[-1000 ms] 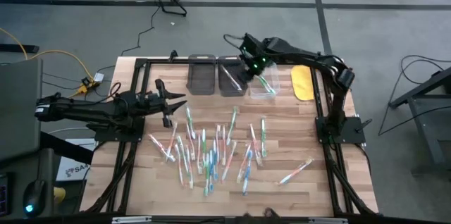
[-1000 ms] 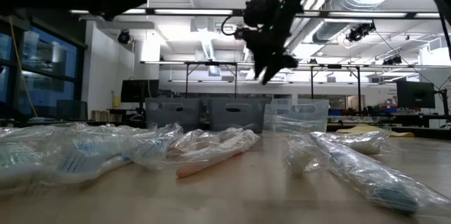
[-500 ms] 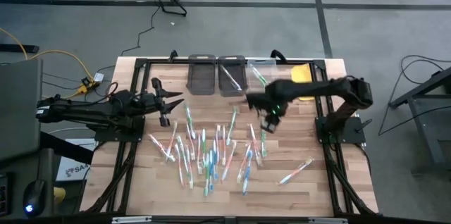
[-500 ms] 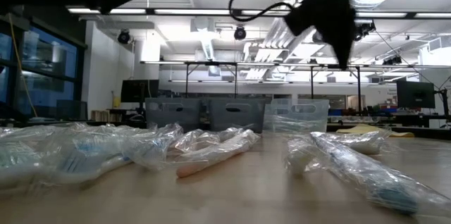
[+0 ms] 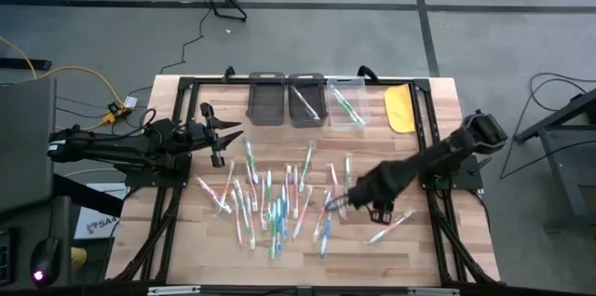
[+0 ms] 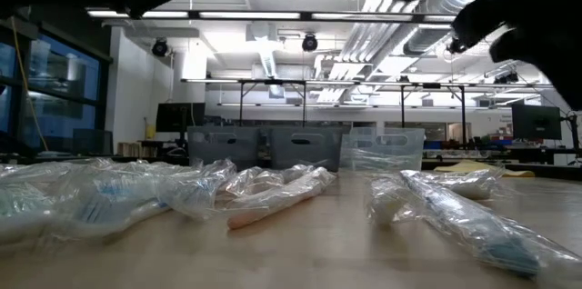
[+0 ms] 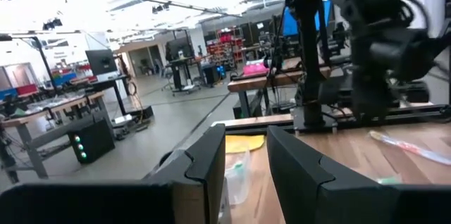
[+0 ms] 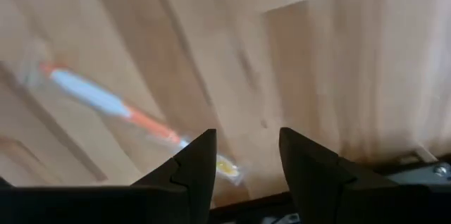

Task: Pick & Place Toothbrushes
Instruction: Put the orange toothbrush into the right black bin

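Many toothbrushes [image 5: 279,198] with white, green, blue and orange handles lie scattered flat on the wooden table [image 5: 186,240], and one lies apart [image 5: 391,226] near the right. One toothbrush rests in the clear bin [image 5: 345,105], another in the middle grey bin [image 5: 305,100]. My right gripper [image 5: 346,201] [image 8: 246,139] hangs open to the right of the pile, pointing down, with nothing between its fingers; an orange-and-white toothbrush [image 8: 113,104] lies on the wood below it. My left gripper [image 5: 222,136] [image 7: 246,136] waits open at the table's left, above the wood.
Three bins stand in a row at the far edge, the left one [image 5: 266,99] grey. A yellow flat object [image 5: 400,108] lies beside the clear bin. Black frame rails [image 5: 424,128] run along both sides of the table. In the low view, wrapped toothbrushes [image 6: 273,189] lie in front.
My right gripper has swung from above the clear bin at the far edge toward the near edge, sinking a little, and now hangs to the right of the pile. It has tipped to point more steeply down. The toothbrushes on the table have stayed put.
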Robot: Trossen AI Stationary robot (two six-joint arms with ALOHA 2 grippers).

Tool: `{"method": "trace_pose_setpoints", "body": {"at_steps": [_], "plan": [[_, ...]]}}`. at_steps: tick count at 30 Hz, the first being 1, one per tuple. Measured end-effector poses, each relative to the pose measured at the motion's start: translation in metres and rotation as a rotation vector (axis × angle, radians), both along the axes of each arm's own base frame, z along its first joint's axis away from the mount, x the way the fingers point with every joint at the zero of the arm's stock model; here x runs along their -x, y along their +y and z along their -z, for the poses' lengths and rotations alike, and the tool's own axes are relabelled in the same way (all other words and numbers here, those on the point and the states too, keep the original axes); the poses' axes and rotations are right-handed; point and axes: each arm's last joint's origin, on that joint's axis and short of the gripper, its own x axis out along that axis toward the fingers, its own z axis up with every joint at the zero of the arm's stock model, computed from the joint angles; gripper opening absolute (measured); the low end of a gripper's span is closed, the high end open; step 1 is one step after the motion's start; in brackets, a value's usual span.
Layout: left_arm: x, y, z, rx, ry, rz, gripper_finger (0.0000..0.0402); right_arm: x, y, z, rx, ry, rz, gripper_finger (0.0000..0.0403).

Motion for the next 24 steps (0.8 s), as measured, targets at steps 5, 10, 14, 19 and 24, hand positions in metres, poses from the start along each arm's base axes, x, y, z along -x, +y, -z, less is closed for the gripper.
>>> {"method": "trace_pose_setpoints", "body": {"at_steps": [5,10,14,19,24], "plan": [[0.000,0.000,0.002,0.001,0.021,0.000,0.0101,0.013,0.032,0.001,-0.009,-0.045,-0.182,0.0148],[0.000,0.000,0.002,0.002,0.024,-0.001,0.0101,0.023,0.055,0.003,-0.034,-0.098,-0.371,0.0148],[0.000,0.000,0.002,0.002,0.024,-0.002,0.0101,0.029,0.065,0.016,-0.053,-0.154,-0.404,0.0148],[0.000,0.000,0.002,0.003,0.024,-0.003,0.0101,0.037,0.069,0.037,-0.066,-0.175,-0.390,0.0148],[0.000,0.000,0.002,0.003,0.023,-0.003,0.0101,0.044,0.074,0.050,-0.108,-0.188,-0.343,0.0148]]}}
